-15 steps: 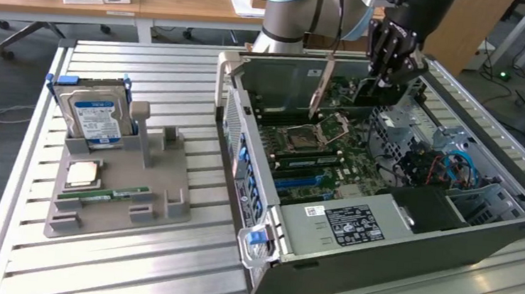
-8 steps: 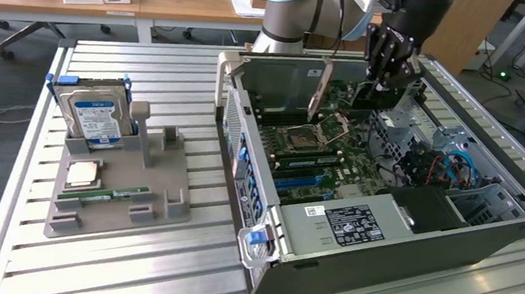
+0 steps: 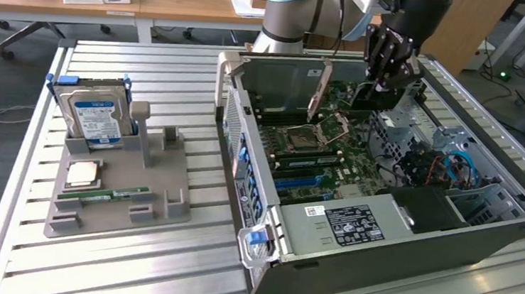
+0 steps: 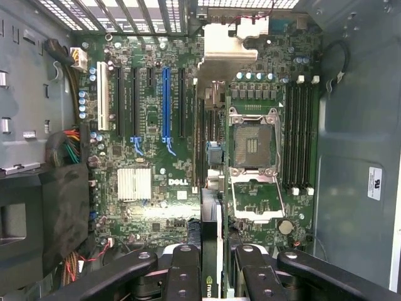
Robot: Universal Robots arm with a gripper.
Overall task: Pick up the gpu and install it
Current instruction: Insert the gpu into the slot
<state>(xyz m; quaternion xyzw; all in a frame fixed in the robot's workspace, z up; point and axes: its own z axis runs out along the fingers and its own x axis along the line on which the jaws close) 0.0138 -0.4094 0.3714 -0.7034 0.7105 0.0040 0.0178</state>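
The gpu (image 4: pixel 212 219) is a thin dark card seen edge-on in the wrist view, with its pale metal end bracket (image 4: pixel 229 44) at the far end. My gripper (image 4: pixel 216 276) is shut on it, one black finger (image 4: pixel 183 269) on each side. The card hangs above the motherboard (image 4: pixel 144 150), over the strip between the expansion slots and the CPU socket (image 4: pixel 254 144). A blue slot (image 4: pixel 166 103) lies just beside it. In the exterior view my gripper (image 3: pixel 382 83) reaches down into the back of the open computer case (image 3: pixel 406 252), with the dark gpu (image 3: pixel 378 100) below its fingers.
On the exterior view's left, a grey holder (image 3: pixel 160 181) carries a blue-labelled hard drive (image 3: pixel 94 118), a CPU chip (image 3: pixel 84 174) and a memory stick (image 3: pixel 118 194). Inside the case are a power supply (image 3: pixel 351 222), cables (image 3: pixel 456 167) and case walls close around the board.
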